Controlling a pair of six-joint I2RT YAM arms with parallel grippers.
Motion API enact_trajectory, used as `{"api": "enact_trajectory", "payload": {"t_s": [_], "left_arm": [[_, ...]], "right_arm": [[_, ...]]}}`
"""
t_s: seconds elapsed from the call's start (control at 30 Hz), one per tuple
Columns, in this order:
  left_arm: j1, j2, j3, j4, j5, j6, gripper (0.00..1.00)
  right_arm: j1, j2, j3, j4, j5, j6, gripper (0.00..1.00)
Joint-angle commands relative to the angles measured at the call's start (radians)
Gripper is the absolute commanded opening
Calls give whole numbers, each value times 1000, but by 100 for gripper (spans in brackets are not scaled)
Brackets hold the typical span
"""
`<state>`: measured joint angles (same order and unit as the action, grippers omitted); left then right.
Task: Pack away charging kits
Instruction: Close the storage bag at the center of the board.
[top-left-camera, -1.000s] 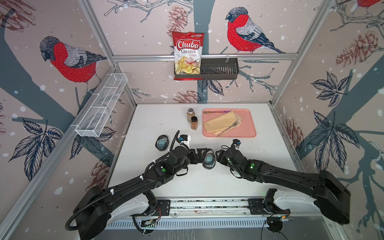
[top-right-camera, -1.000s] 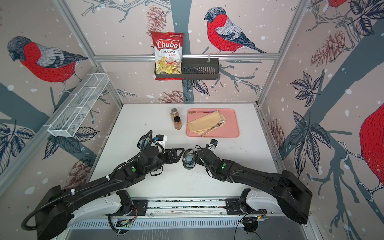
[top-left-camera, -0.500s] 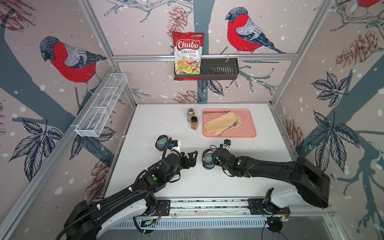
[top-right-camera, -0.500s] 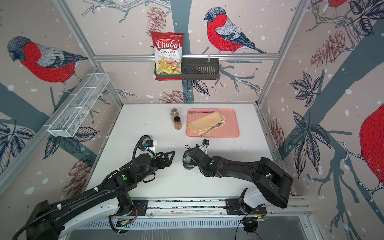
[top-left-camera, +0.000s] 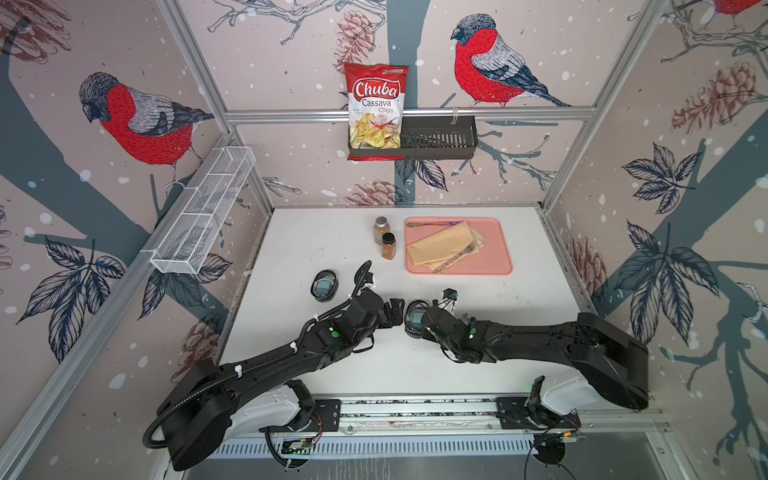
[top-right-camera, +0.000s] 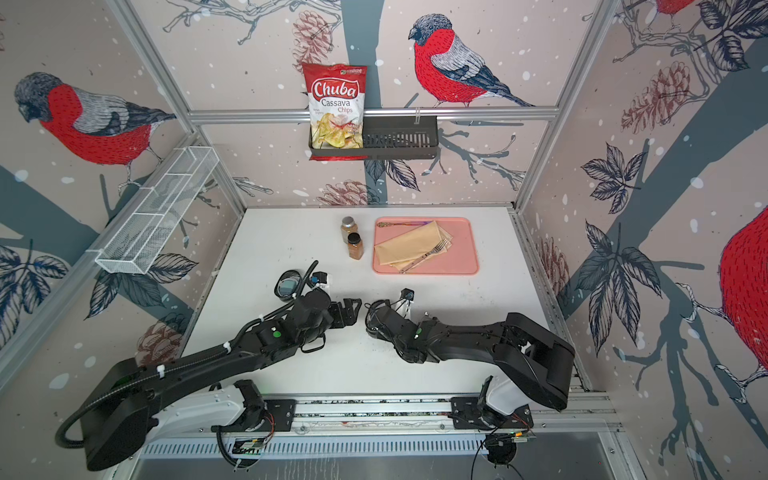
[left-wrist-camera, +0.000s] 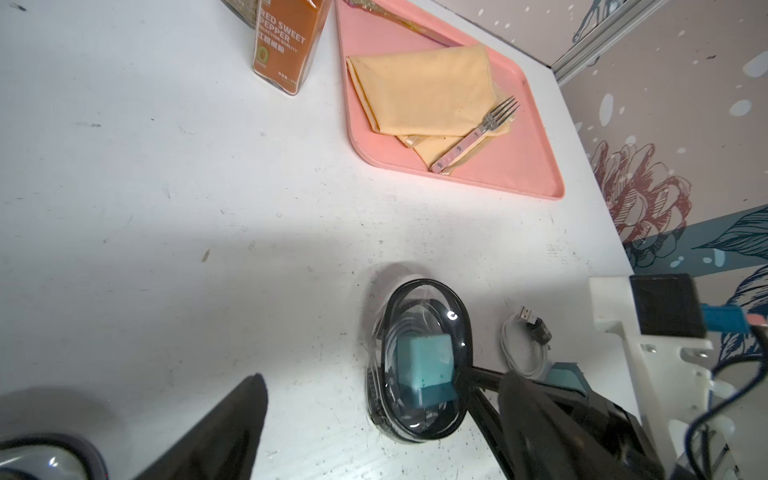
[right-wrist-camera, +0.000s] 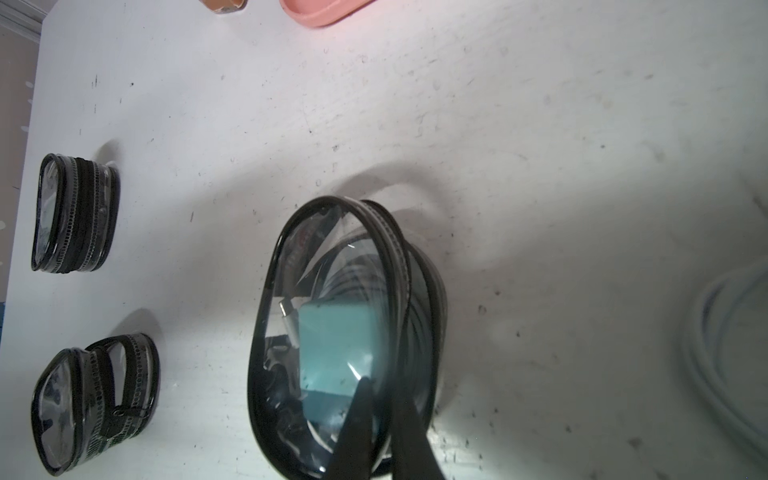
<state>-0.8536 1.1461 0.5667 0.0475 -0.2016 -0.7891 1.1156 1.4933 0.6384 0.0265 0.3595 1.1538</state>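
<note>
- Enclosure with bird-and-pinecone wallpaper on an aluminium frame; white desk (top-left-camera: 291, 232), scuffed and speckled.
- Left arm (top-left-camera: 266, 365) and right arm (top-left-camera: 540, 345) reach in from the front edge and meet at mid-desk.
- White wire basket (top-left-camera: 203, 212) on the left wall. Black wall basket (top-left-camera: 440, 139) on the back rail holds a Chuba chips bag (top-left-camera: 376, 108).
- Pink tray (top-left-camera: 494, 249) lies toward the back right corner of the desk. A folded yellow napkin (top-left-camera: 440, 245) lies on it, with a fork (left-wrist-camera: 478, 133) on the napkin.
- Two spice jars (top-left-camera: 388, 246) stand just left of the tray, touching or nearly so.
- Centre case (right-wrist-camera: 345, 340), oval and clear with a black rim, sits at mid-desk between the two grippers. Through its clear wall show a teal charger (right-wrist-camera: 336, 345) and coiled cable.
- Right gripper (right-wrist-camera: 384, 399): fingers drawn together, pinching the black rim of the centre case at its near end.
- Left gripper (top-left-camera: 398, 312): jaws spread wide, just beside the centre case, not touching it.
- Second case (top-left-camera: 324, 285) lies toward the left edge, well apart from the centre case; something bluish-grey shows through its top.
- Third case (right-wrist-camera: 95, 399) shows in the right wrist view beside the second; its zip is partly undone. Contents cannot be told.
- Loose white cable (left-wrist-camera: 525, 345), coiled, lies on the desk just beside the centre case, on the side toward the right arm.
</note>
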Motion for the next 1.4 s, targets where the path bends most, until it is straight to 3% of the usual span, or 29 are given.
{"api": "enact_trajectory", "payload": {"t_s": [0.0, 0.27, 0.5, 0.8, 1.2, 1.37], "left_arm": [[2, 56, 46, -29, 9, -10, 88], [5, 162, 81, -11, 44, -12, 84], [5, 203, 116, -31, 58, -10, 82], [5, 243, 139, -33, 76, -9, 80], [5, 269, 138, -22, 91, -11, 78], [5, 278, 132, -11, 109, -11, 78]], "right_arm": [[8, -5, -10, -13, -1, 26, 12], [8, -53, -52, -6, -3, 30, 12], [-37, -154, -37, -59, 8, -22, 31], [-142, -146, -61, 17, -86, -83, 43], [-143, -68, -55, 70, -113, -93, 42], [-133, -20, -81, 103, -128, -61, 27]]}}
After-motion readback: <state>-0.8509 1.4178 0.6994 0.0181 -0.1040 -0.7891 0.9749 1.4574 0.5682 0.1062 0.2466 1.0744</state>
